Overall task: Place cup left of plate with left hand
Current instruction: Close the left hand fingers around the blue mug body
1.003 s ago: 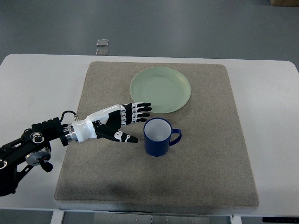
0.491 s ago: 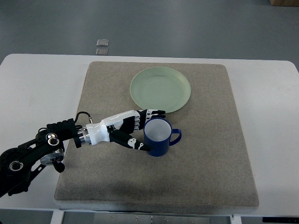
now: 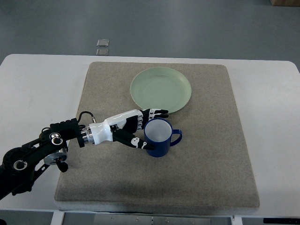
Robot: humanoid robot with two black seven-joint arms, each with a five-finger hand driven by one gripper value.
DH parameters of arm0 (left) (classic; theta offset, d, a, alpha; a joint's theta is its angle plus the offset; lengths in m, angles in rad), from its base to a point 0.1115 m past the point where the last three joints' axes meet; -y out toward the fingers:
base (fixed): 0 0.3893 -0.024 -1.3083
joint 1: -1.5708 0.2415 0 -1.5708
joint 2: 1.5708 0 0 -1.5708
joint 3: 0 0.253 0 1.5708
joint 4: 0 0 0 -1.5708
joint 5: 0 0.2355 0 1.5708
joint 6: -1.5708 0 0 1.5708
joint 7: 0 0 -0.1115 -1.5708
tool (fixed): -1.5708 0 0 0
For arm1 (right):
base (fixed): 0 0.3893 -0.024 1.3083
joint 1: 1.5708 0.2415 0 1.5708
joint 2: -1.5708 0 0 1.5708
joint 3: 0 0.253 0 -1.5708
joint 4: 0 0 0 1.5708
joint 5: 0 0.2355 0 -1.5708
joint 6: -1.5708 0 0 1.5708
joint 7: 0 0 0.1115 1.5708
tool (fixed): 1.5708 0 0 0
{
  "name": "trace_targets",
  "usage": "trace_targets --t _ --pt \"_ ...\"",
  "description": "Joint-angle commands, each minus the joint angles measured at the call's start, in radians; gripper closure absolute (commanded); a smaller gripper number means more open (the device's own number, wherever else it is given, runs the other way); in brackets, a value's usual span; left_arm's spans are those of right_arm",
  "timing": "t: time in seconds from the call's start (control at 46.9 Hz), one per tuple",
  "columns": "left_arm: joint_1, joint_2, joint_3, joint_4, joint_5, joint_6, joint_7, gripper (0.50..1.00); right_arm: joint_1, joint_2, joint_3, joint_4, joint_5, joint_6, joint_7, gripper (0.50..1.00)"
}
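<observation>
Blue cup (image 3: 161,137) upright on the grey mat (image 3: 211,154), in the middle part, handle pointing to the picture's right. Just below the light green plate (image 3: 161,90) and a little apart from its near rim, not left of it. Inside of the cup white, nothing visible in it.

Left hand (image 3: 136,127) reaching in from the lower left, black and white, lying directly against the left side of the cup. Fingers (image 3: 157,113) stretched along the upper left of the rim, between cup and plate. Thumb (image 3: 139,144) at the lower left wall of the cup, seems touching it. Hand half wrapped around the cup, fingers not curled closed; full grip not certain from this view. Cup bottom on the mat, not lifted.

Mat lying on a white table (image 3: 33,84). Two small grey squares (image 3: 102,47) on the floor beyond the far table edge.
</observation>
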Motion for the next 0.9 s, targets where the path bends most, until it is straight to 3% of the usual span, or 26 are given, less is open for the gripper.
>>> trace_targets --t 0.0,0.448,0.555,0.704,0.875 --pt "0.000 0.000 0.001 0.000 0.000 0.000 0.000 0.604 0.000 0.000 0.000 0.000 0.000 0.000 -0.001 0.568" --pt "-0.003 -0.003 0.015 0.000 0.000 0.000 0.000 0.604 0.000 0.000 0.000 0.000 0.000 0.000 -0.001 0.568" --pt "-0.003 -0.003 0.015 0.000 0.003 0.000 0.000 0.634 0.000 0.000 0.000 0.000 0.000 0.001 -0.001 0.568" --pt "-0.003 -0.005 0.015 0.000 0.008 0.000 0.000 0.636 0.000 0.000 0.000 0.000 0.000 0.000 0.001 0.568" --pt "-0.005 -0.005 0.015 -0.002 0.008 0.000 0.000 0.684 0.000 0.000 0.000 0.000 0.000 0.001 -0.001 0.568"
